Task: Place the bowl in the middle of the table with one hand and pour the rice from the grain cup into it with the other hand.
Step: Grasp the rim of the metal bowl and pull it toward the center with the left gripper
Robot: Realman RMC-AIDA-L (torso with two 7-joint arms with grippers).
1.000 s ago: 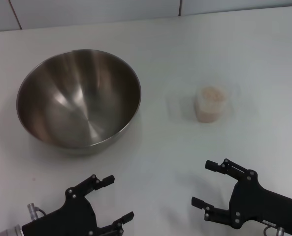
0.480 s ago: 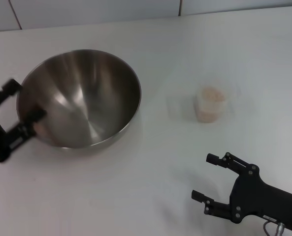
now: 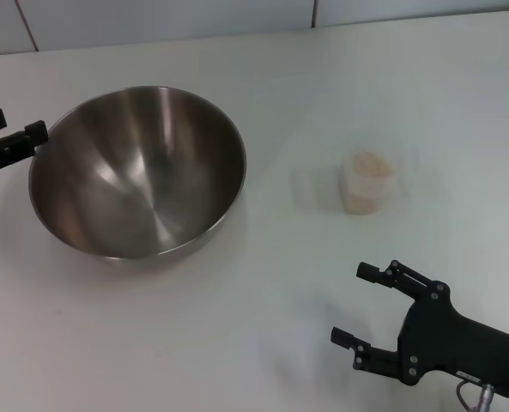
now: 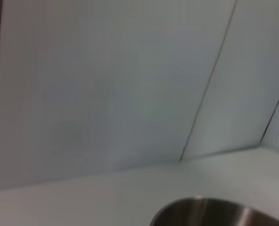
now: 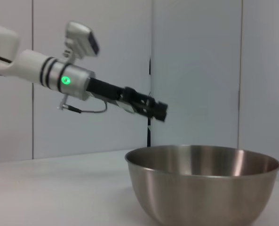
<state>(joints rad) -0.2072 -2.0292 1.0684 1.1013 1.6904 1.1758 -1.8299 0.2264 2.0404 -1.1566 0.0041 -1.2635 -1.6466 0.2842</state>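
Observation:
The shiny steel bowl [image 3: 138,172] stands empty on the left part of the white table [image 3: 263,283]. My left gripper [image 3: 15,124] is open at the far left, just beside the bowl's left rim and not touching it. The clear grain cup [image 3: 367,182] stands upright to the right of the middle, with the rice [image 3: 368,165] inside. My right gripper [image 3: 348,303] is open and empty near the front right, well short of the cup. The right wrist view shows the bowl [image 5: 200,181] with the left arm [image 5: 83,80] reaching above and behind it. The left wrist view shows the bowl's rim [image 4: 210,212].
A pale panelled wall [image 3: 168,17] runs along the table's far edge. Bare tabletop lies between the bowl and the cup, and in front of both.
My left arm has swung from the front edge round to the bowl's left side, then farther back along its rim. My right gripper has shifted only slightly. Bowl and cup have not moved.

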